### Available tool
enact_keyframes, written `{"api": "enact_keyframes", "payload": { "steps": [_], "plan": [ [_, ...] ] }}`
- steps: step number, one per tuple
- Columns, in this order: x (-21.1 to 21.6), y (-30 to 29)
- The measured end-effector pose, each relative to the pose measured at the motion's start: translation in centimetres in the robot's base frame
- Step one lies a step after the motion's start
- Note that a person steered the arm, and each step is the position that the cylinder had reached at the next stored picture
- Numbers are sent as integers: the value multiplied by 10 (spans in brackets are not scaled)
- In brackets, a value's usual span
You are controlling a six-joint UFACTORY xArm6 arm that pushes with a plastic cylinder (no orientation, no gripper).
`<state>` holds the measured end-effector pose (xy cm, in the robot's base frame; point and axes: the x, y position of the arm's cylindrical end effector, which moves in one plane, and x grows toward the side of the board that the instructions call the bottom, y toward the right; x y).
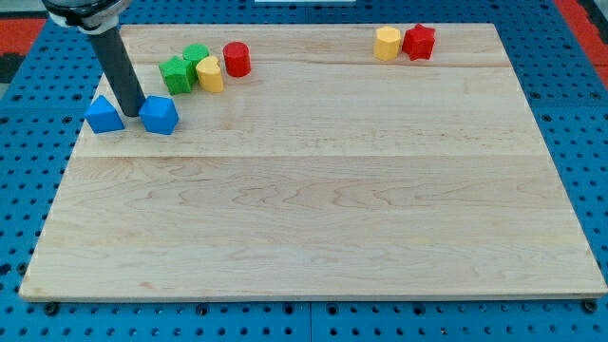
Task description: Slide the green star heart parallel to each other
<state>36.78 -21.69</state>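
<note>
Sitting btwn two blue blocks at the view's left, my tip (133, 113) is down on the wooden board (313, 218); no jaws on this rig, just the bare rod. Blue triangle-ish block (104, 114) is just left of the tip, blue cube-like block (160, 115) just right, both close enough that contact can't be ruled out. Green star (176, 73) lies up and right of the tip, w/ a second green block (196, 56) touching it behind, a cylinder. Yellow block (210, 73) sits against them, red cylinder (237, 59) just beside. Far off at top right: yellow block (387, 44) touching a red block (419, 42).
</note>
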Motion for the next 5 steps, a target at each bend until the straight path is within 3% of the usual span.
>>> {"api": "enact_keyframes", "payload": {
  "steps": [3, 4, 5],
  "plan": [
    [-104, -56],
    [-98, -8],
    [-57, 46]
  ]
}}
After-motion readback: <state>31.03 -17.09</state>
